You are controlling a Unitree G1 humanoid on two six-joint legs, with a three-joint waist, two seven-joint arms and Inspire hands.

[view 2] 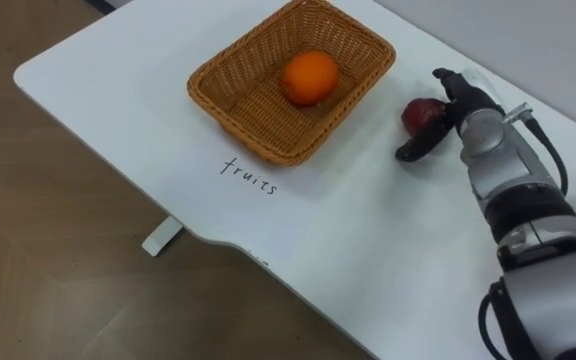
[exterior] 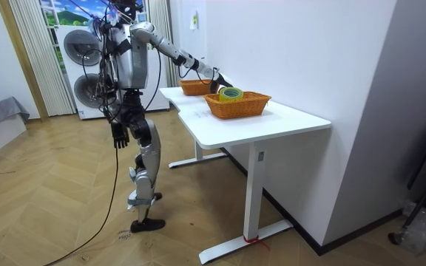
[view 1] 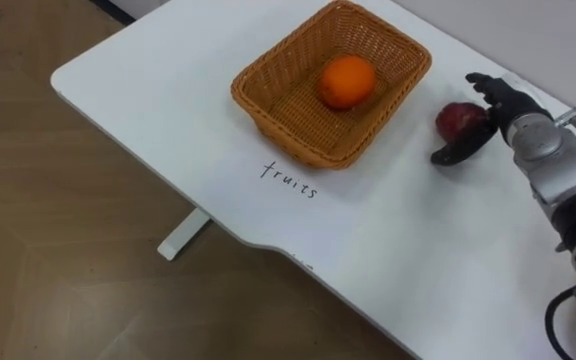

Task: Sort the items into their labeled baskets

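Note:
A wicker basket (view 1: 268, 118) stands on the white table (view 1: 158, 90) above the handwritten word "fruits", and an orange (view 1: 346, 81) lies in it. Just right of the basket a dark red apple (view 1: 458, 120) rests on the table. My right hand (view 1: 509, 103) is open and cups it from the right, fingers over its top and thumb (view 1: 452, 155) stretched along the table under its near side. My left hand (exterior: 118, 136) hangs relaxed beside my hip. I stand at the table's long side with my right arm stretched over it.
A second wicker basket (exterior: 239, 107) holding a yellow-green tape roll (exterior: 231, 94) stands nearer the table's other end. The table's rounded edge and wood floor (view 1: 58, 250) lie to my left. A wall runs behind the table; washing machines (exterior: 80, 52) stand behind me.

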